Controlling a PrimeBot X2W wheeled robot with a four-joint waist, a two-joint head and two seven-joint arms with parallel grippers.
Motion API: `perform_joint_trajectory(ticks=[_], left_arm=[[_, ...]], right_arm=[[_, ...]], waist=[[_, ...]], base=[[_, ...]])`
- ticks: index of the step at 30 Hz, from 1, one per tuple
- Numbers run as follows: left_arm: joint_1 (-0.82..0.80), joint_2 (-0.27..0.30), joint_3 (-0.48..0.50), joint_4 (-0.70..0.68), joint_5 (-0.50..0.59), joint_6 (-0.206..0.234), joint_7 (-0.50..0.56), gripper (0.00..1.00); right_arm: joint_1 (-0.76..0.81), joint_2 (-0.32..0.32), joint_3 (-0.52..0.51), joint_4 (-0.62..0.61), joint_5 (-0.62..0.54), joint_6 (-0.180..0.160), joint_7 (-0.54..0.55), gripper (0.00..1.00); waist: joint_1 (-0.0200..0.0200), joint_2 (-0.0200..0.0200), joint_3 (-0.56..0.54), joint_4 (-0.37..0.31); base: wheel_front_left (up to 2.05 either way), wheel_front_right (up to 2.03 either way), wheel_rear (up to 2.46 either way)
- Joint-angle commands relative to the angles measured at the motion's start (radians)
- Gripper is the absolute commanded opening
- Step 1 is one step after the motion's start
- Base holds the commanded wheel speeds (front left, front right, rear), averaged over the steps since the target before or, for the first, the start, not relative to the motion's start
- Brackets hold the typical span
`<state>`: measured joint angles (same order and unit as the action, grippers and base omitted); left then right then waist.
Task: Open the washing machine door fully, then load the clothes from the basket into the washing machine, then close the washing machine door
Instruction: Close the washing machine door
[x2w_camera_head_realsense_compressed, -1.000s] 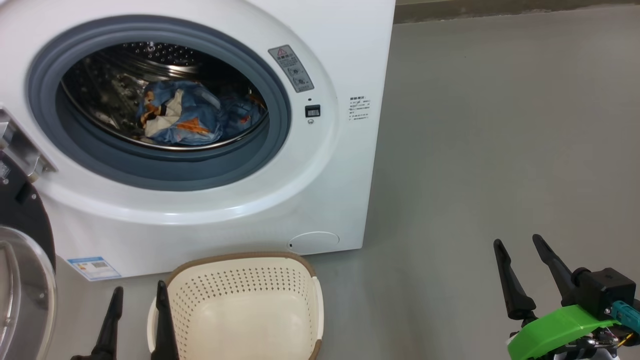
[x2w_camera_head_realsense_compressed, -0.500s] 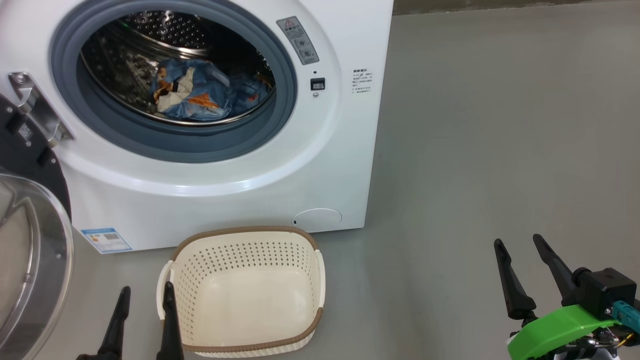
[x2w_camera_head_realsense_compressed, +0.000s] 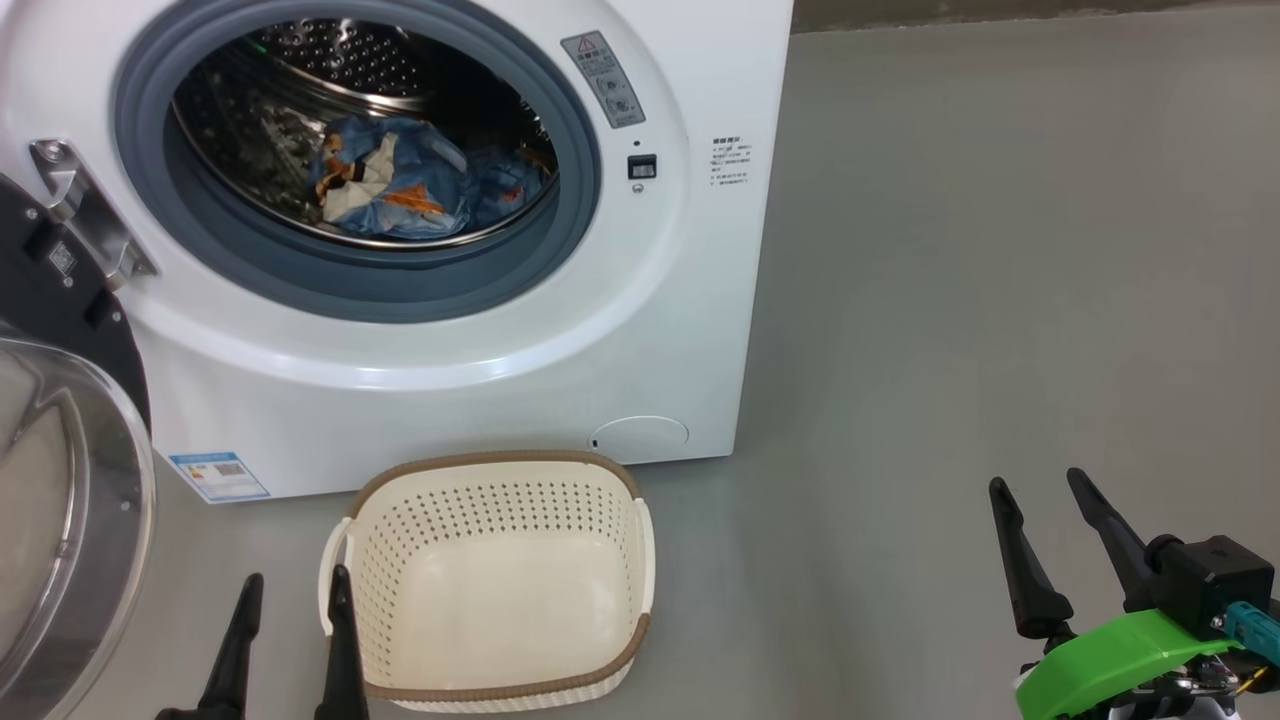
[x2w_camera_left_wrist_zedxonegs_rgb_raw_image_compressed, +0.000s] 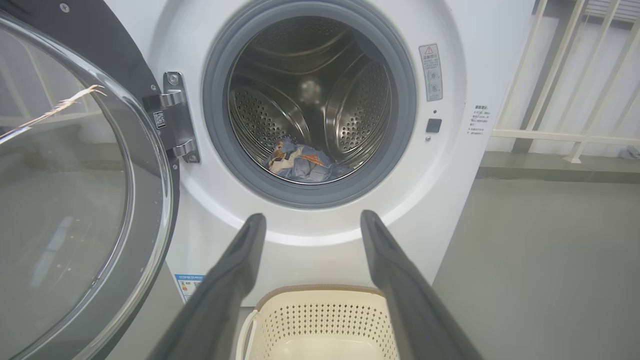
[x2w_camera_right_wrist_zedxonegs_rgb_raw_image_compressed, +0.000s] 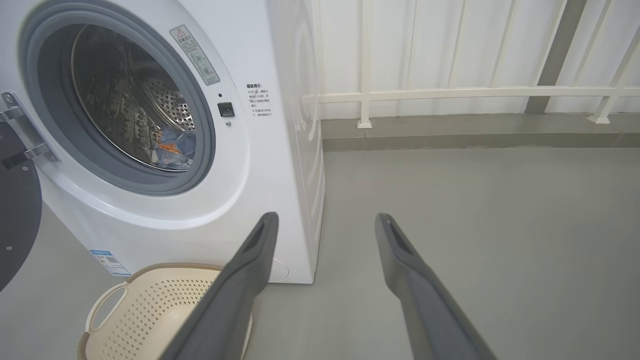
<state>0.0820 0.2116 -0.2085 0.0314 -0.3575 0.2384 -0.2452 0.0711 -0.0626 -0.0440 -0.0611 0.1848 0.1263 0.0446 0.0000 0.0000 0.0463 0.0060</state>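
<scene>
Head view: the clothes (x2w_camera_head_realsense_compressed: 400, 185) are a blue bundle with orange bits, lying low in the steel drum (x2w_camera_head_realsense_compressed: 330, 60) of the washing machine (x2w_camera_head_realsense_compressed: 450, 400). The washing machine door (x2w_camera_head_realsense_compressed: 60, 500) is swung wide open on the left, hanging off its metal hinge (x2w_camera_head_realsense_compressed: 85, 205). The empty basket (x2w_camera_head_realsense_compressed: 490, 510) sits on the floor (x2w_camera_head_realsense_compressed: 1000, 250) just in front of the machine. The left end effector (x2w_camera_head_realsense_compressed: 296, 580) is by the basket's left handle, fingers spread wide, gripping nothing. The right end effector (x2w_camera_head_realsense_compressed: 1038, 480) is well off to the right, also wide and empty. The floor's smooth grey, and a white railing (x2w_camera_right_wrist_zedxonegs_rgb_raw_image_compressed: 450, 93) runs along a pale panelled wall (x2w_camera_right_wrist_zedxonegs_rgb_raw_image_compressed: 450, 40).
</scene>
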Motion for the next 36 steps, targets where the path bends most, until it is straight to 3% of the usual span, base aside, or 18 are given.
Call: perform_joint_trajectory(ticks=[1,7,16,25,36], left_arm=[[-0.032,0.02,0.031,-0.016,0.013,0.007,-0.003,1.0],[-0.035,0.026,0.03,-0.019,0.012,0.008,-0.003,1.0],[-0.027,0.03,0.037,-0.039,0.01,0.015,-0.007,1.0],[0.005,0.022,0.04,-0.05,0.009,0.025,-0.011,1.0],[0.028,0.017,0.037,-0.048,0.005,0.027,-0.013,1.0]], right_arm=[[-0.012,-0.007,0.015,-0.029,-0.001,0.004,0.001,1.0],[-0.004,-0.005,-0.003,-0.035,-0.003,0.004,-0.002,1.0],[-0.008,-0.015,-0.023,-0.047,-0.01,0.004,0.002,1.0],[0.0,-0.031,-0.033,-0.063,-0.017,0.004,0.024,1.0],[0.023,-0.029,-0.028,-0.07,-0.015,0.004,0.04,1.0]], waist=[[0.0,0.0,0.0,0.002],[0.0,0.0,0.003,0.035],[0.0,0.0,0.008,0.139],[0.0,0.0,-0.018,0.309],[0.0,0.0,-0.053,0.464]], base=[[0.0,0.0,0.0],[0.0,0.0,0.0],[0.0,0.0,0.0],[0.0,0.0,0.0],[0.0,0.0,0.0]])
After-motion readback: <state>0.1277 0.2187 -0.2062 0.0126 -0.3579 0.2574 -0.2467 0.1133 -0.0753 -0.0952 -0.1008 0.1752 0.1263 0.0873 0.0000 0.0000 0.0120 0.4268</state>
